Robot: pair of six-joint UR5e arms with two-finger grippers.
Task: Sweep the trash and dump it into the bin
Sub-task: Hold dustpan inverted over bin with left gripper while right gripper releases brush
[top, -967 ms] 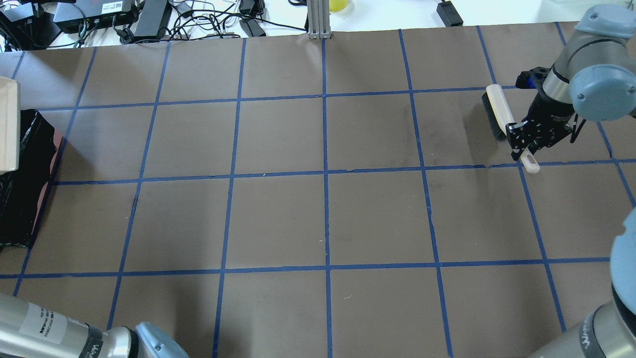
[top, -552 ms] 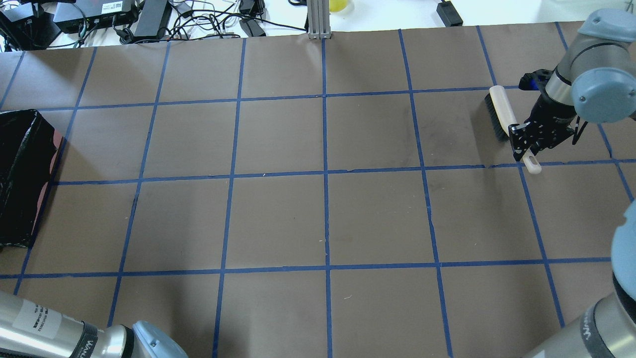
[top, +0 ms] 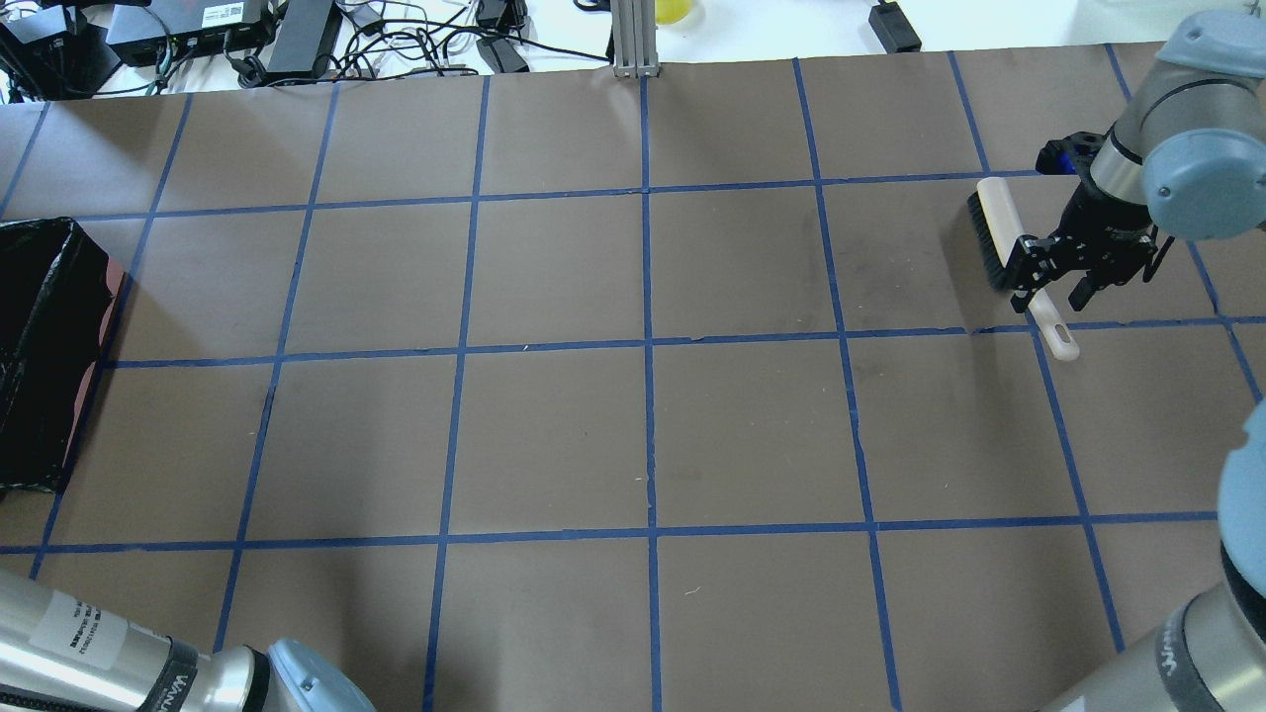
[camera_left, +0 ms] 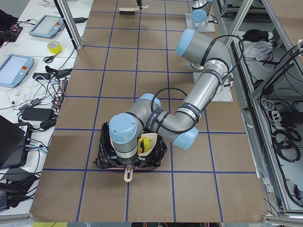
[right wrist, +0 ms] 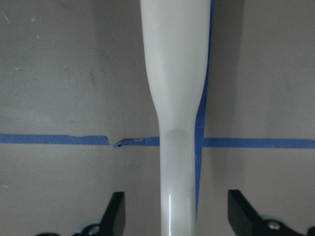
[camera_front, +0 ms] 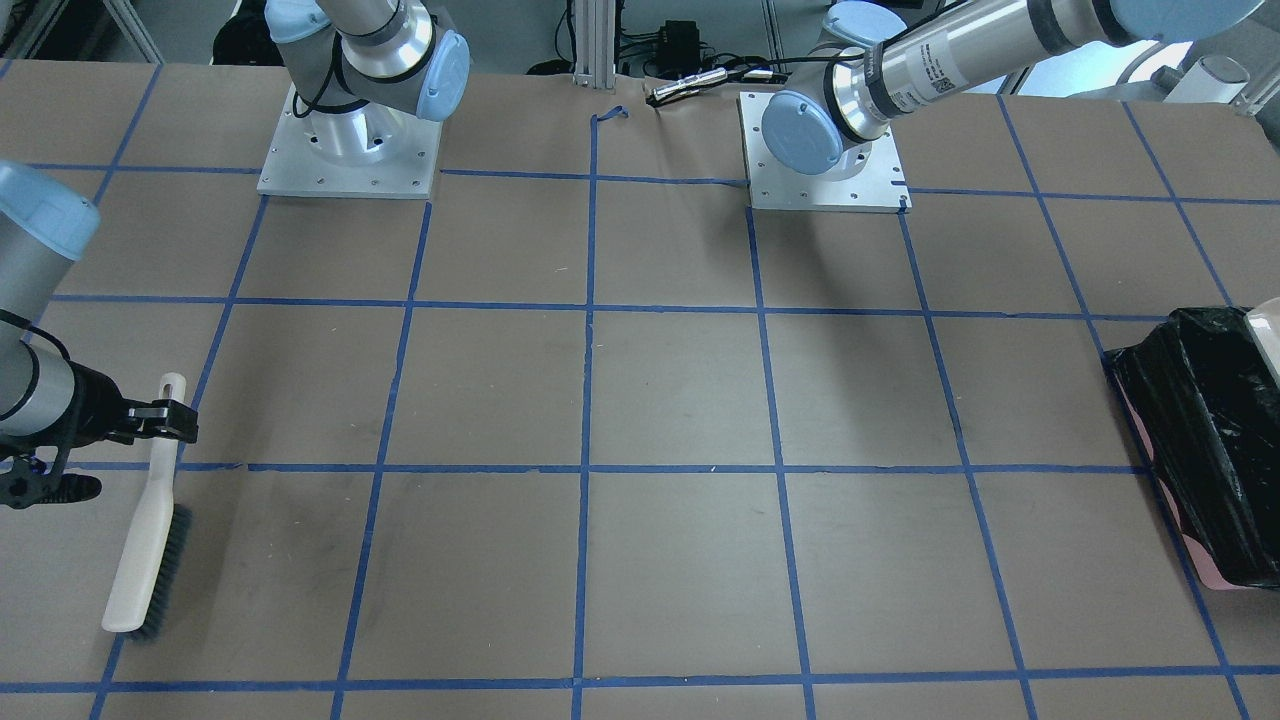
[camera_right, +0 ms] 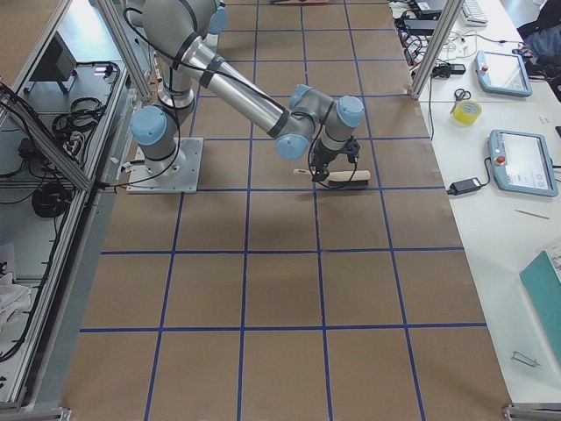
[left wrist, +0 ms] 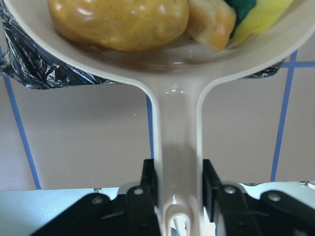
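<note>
My left gripper point(left wrist: 178, 184) is shut on the handle of a beige dustpan point(left wrist: 177, 64). The pan carries the trash: a glossy golden-brown potato-like lump point(left wrist: 118, 22), a tan croissant-like piece point(left wrist: 211, 19) and a yellow sponge with a green side point(left wrist: 261, 17). The pan hangs over the black-lined bin point(left wrist: 44, 69), which stands at the table's left end point(top: 40, 356) point(camera_left: 106, 156). My right gripper point(right wrist: 172, 216) point(top: 1055, 295) is open, with both fingers point(right wrist: 115, 216) standing clear of the handle of a cream brush point(right wrist: 174, 73) that lies on the table point(top: 999, 227).
Brown paper with a blue tape grid point(top: 648, 346) covers the table. Cables and electronics point(top: 297, 40) lie beyond the far edge. The two arm bases point(camera_front: 345, 150) point(camera_front: 825, 160) stand at the robot's side.
My right gripper has opened and let go of the brush handle, and the brush now rests on the table. The dustpan has moved left, out of the overhead view.
</note>
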